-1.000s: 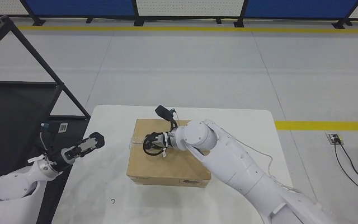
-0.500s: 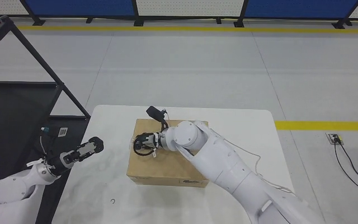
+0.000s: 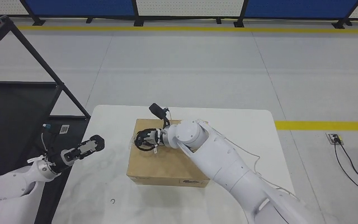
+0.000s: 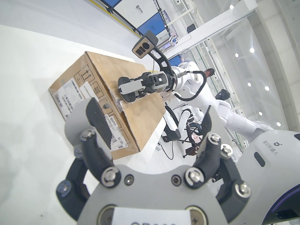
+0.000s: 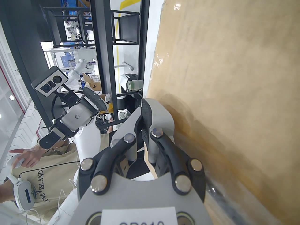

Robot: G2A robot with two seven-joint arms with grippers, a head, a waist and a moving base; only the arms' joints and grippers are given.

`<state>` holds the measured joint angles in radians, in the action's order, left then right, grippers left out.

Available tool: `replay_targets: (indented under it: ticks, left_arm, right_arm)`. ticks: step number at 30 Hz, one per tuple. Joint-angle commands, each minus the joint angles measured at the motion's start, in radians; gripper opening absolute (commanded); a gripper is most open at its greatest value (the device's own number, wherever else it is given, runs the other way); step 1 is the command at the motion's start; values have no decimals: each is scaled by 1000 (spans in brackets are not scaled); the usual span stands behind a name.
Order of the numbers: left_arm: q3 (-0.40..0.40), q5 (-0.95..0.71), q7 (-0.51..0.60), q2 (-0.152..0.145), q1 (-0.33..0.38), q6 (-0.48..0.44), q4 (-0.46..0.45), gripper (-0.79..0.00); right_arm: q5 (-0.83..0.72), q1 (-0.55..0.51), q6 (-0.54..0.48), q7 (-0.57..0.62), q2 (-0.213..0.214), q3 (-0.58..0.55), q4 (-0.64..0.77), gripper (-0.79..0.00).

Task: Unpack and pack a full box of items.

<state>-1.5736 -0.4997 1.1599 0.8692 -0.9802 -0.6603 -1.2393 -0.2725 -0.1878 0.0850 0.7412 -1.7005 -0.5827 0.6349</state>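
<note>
A closed brown cardboard box (image 3: 168,165) lies on the white table (image 3: 100,185), with clear tape along its top seam. My right gripper (image 3: 140,140) rests low on the box top at its left edge, fingers shut; I cannot make out anything between them. The right wrist view has the gripper (image 5: 144,105) at the taped rim of the box (image 5: 222,71). My left gripper (image 3: 96,142) hangs above the table left of the box, open and empty. In the left wrist view, my left gripper (image 4: 150,111) faces the labelled side of the box (image 4: 77,90) and the right gripper (image 4: 123,92).
A black metal rack (image 3: 33,112) stands just off the table's left side. A small dark ring-like thing (image 3: 112,201) lies on the table near the front left. Bare table surface surrounds the box.
The right gripper slid left across the box top to its left edge, then came back slightly. The left gripper barely shifted.
</note>
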Motion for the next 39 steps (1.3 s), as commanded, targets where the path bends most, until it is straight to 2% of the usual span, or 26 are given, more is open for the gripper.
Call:
replay_targets:
  ticks: [1, 11, 26, 33, 39]
  left_arm:
    - [5, 2, 2, -1, 9, 2, -2, 0]
    - [33, 5, 7, -7, 45, 7, 3, 0]
    - [74, 9, 6, -10, 74, 6, -3, 0]
    - [86, 11, 2, -11, 80, 2, -5, 0]
    - [90, 11, -5, -11, 79, 0, -6, 0]
  right_arm:
    - [12, -5, 10, 15, 8, -12, 9, -785]
    - [106, -67, 91, 41, 70, -90, 133, -785]
    - [344, -266, 308, 83, 203, -279, 496, -785]
    - [418, -339, 374, 109, 243, -354, 604, -785]
    - [441, -392, 387, 120, 268, -422, 656, -785]
